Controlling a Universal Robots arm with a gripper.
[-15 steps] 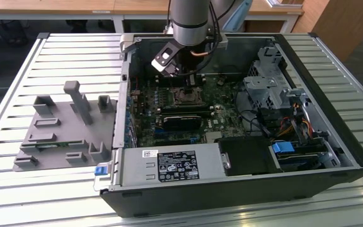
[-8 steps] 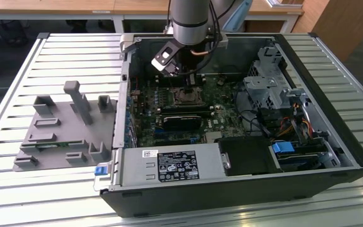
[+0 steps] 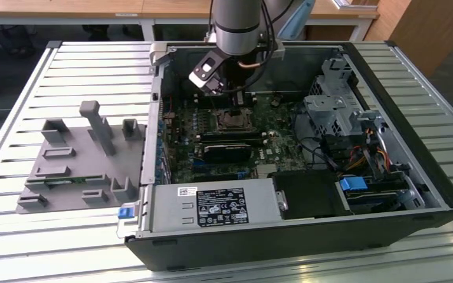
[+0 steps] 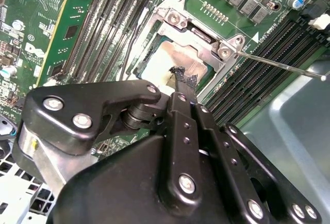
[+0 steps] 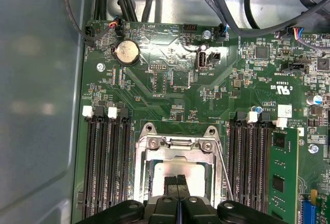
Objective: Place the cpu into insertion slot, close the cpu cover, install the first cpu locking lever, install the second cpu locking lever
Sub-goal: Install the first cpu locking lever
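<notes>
Got the claw (image 5: 178, 179) squeezed closed and empty, tips right over the chip (image 5: 164, 169) sitting inside the metal cover (image 5: 178, 145).

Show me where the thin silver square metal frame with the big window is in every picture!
Exterior view: the thin silver square cpu cover lies on the green circuit board, by the black gripper tip.
First wrist view: it frames the pale square cpu beyond the gripper.
Second wrist view: same, beside a thin metal rod.
Shared landmark: long black memory slots flanking it.
</notes>
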